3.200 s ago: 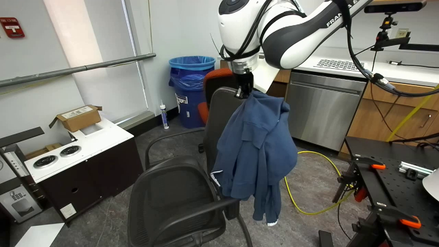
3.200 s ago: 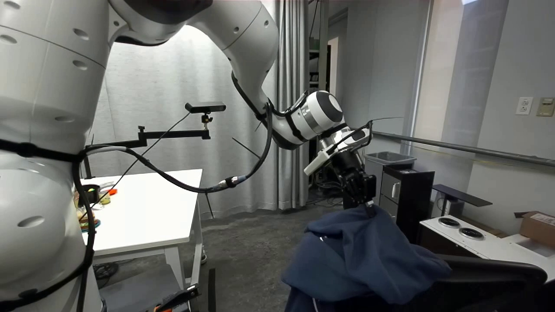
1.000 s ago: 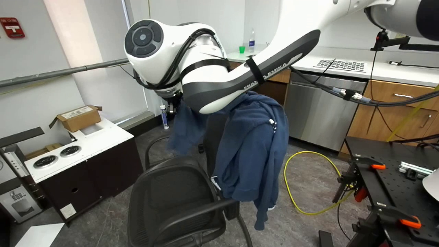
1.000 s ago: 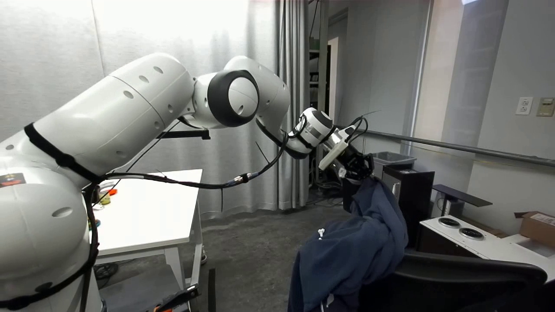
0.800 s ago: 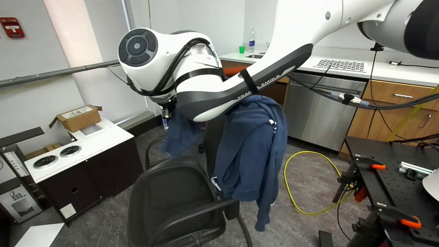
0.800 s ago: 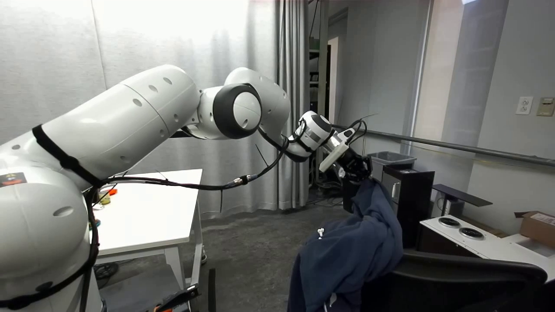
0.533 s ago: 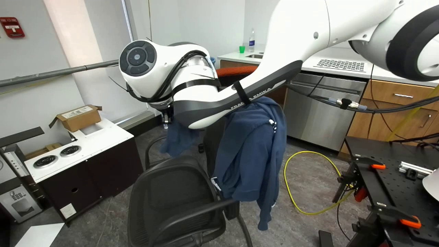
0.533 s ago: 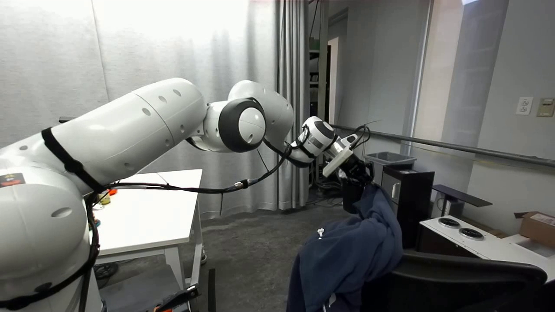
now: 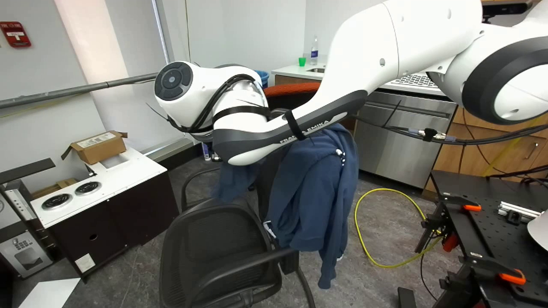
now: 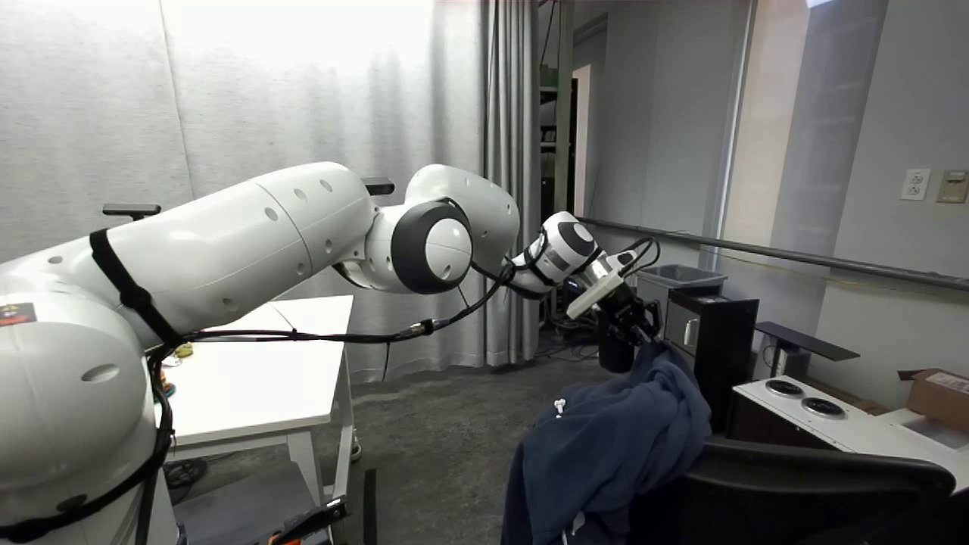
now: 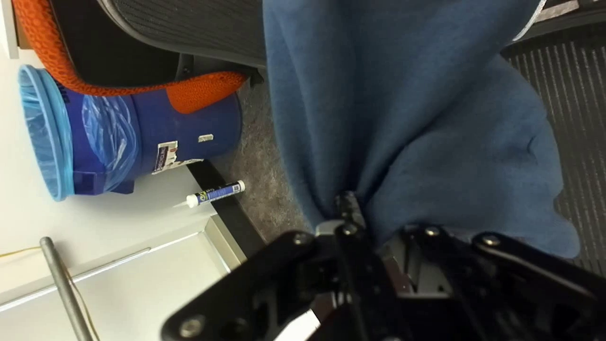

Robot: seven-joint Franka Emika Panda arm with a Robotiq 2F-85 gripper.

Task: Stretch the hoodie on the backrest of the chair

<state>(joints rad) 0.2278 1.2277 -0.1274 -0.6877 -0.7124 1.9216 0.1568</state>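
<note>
I have a gathered fold of the hoodie (image 11: 402,109) pinched in the tool (image 10: 648,335), at the lower middle of my wrist view. In an exterior view it drapes over the backrest (image 10: 817,484), low in the frame and right of centre. In an exterior view the chair (image 9: 218,252) sits low, left of centre, and the arm (image 9: 355,64) hides part of the hoodie's upper end.
</note>
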